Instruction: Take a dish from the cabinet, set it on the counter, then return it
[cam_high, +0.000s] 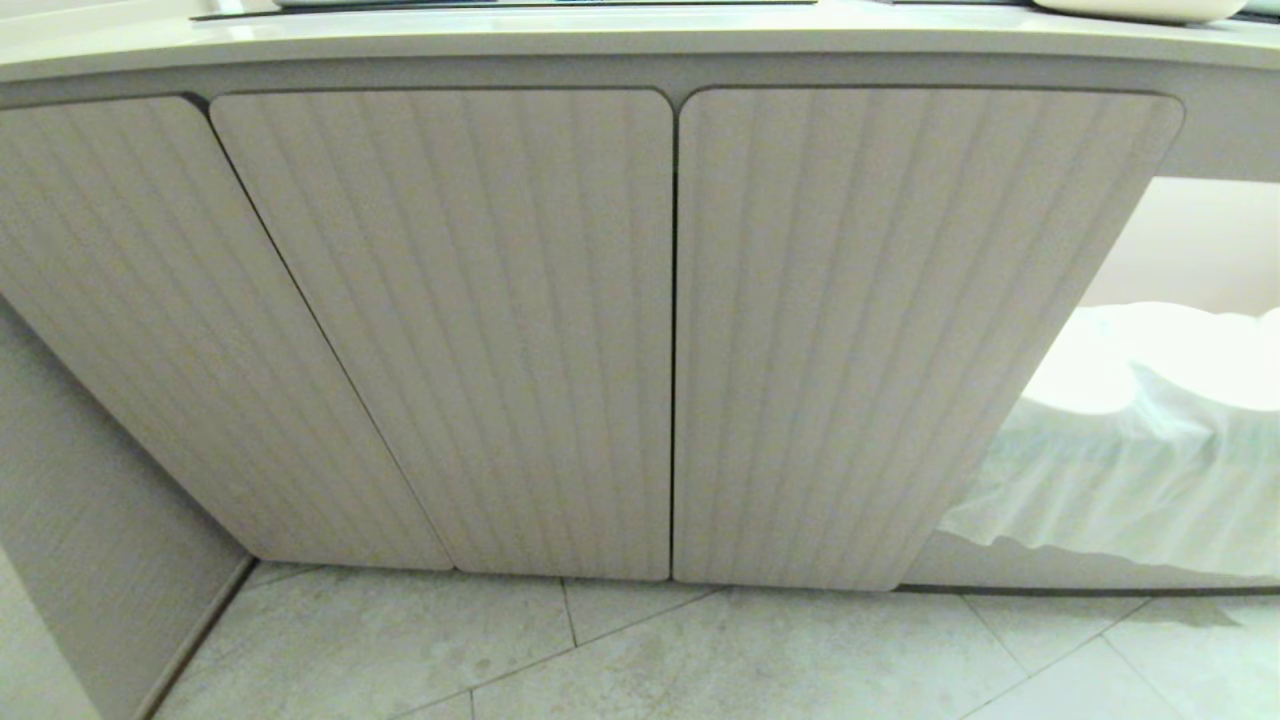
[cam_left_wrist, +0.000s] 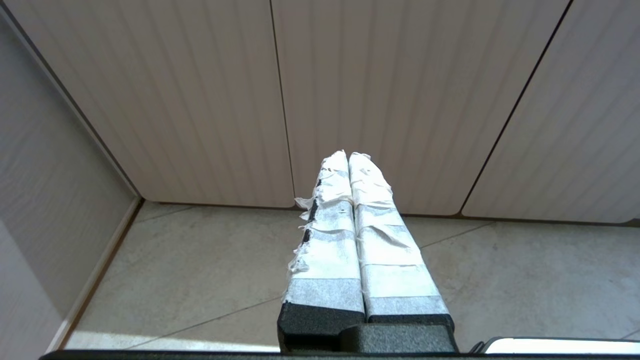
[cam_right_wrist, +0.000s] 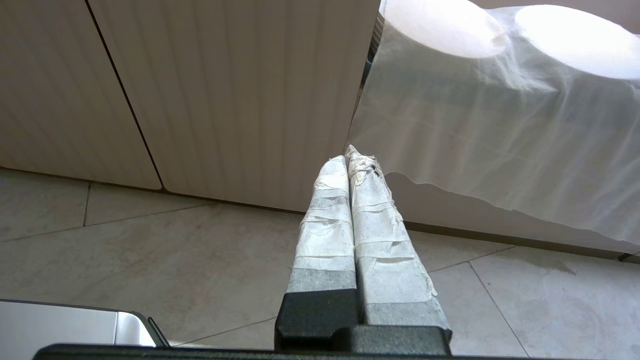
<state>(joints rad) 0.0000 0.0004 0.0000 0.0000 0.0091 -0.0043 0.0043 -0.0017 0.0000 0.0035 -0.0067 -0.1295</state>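
Doors of the cabinet (cam_high: 440, 330) fill the head view, all ribbed panels closed, so the dish is hidden in every view. Only a thin strip of the counter (cam_high: 620, 40) shows along the top edge, with a pale rounded object (cam_high: 1140, 8) cut off at upper right. White sheeting (cam_high: 1130, 450) drapes something unreadable at the right. Neither arm appears in the head view. The wrist views supply them: the left gripper (cam_left_wrist: 348, 154) hangs above the tiled floor (cam_left_wrist: 200, 270) facing the doors, taped fingers pressed together, empty; the right gripper (cam_right_wrist: 348, 156) likewise, pressed together beside the sheeting.
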